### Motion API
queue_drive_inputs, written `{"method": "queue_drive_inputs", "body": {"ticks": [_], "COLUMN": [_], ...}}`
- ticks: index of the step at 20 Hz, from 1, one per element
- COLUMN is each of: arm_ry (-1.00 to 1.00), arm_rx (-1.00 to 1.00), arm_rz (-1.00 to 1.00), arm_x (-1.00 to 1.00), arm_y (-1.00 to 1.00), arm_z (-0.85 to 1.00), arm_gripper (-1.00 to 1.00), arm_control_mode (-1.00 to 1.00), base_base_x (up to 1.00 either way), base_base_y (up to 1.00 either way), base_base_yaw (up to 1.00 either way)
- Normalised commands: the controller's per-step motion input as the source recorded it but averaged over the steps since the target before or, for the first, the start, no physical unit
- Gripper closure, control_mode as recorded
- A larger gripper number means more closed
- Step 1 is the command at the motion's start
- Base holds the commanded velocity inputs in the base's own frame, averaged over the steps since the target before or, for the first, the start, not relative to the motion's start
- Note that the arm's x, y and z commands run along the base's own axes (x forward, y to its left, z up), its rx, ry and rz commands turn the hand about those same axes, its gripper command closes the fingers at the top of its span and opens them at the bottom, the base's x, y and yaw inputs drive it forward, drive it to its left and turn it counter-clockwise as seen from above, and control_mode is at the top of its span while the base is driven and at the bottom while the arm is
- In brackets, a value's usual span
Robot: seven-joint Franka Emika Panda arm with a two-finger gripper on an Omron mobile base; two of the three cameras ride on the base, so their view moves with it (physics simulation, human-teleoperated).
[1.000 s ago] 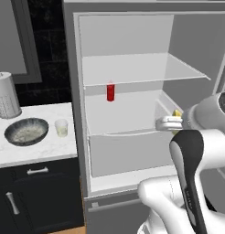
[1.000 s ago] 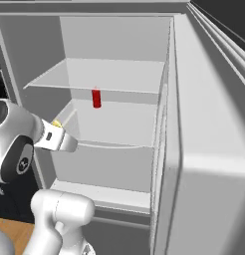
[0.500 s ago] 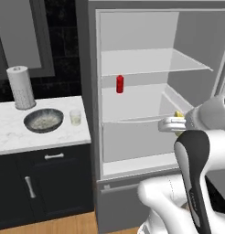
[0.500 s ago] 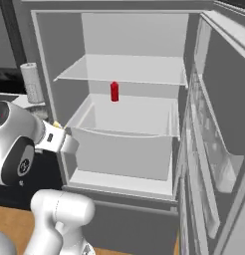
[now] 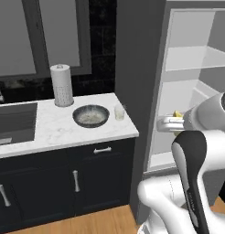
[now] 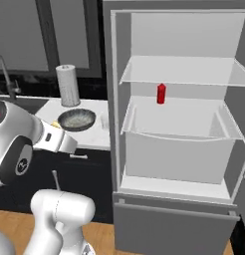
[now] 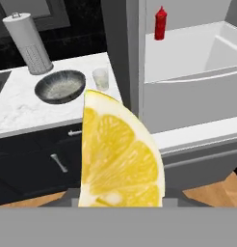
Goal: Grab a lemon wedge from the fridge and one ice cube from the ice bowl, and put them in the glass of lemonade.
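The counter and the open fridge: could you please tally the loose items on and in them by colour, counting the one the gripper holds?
Yellow: 1, the lemon wedge held in the gripper
Red: 1, the bottle on the fridge shelf
White: 1, the paper-towel roll
Dark grey-blue: 1, the ice bowl
Clear: 1, the glass of lemonade
Total: 5

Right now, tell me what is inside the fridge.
Inside the fridge: a small red bottle on a clear shelf, with a white drawer below. The drawer's contents are hidden.
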Motion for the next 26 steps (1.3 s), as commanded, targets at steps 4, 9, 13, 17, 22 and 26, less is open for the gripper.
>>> {"method": "queue_drive_inputs", "body": {"ticks": [4,9,13,17,22,26], "arm_ry": [0.00,0.00,0.00,0.00,0.00,0.00], "arm_rx": [0.00,0.00,0.00,0.00,0.00,0.00], "arm_rz": [0.00,0.00,0.00,0.00,0.00,0.00], "arm_x": [0.00,0.00,0.00,0.00,0.00,0.00], "arm_y": [0.00,0.00,0.00,0.00,0.00,0.00], "arm_z": [0.00,0.00,0.00,0.00,0.00,0.00], "arm_gripper": [1.00,1.00,1.00,1.00,1.00,1.00], "arm_control_mode": [1.00,1.00,1.00,1.00,1.00,1.00], "base_base_x": [0.03,0.21,0.36,0.48,0.46,0.39], "base_base_y": [0.71,0.54,0.57,0.67,0.71,0.68], "base_base_yaw": [-0.30,-0.34,-0.37,-0.36,-0.35,-0.34]}}
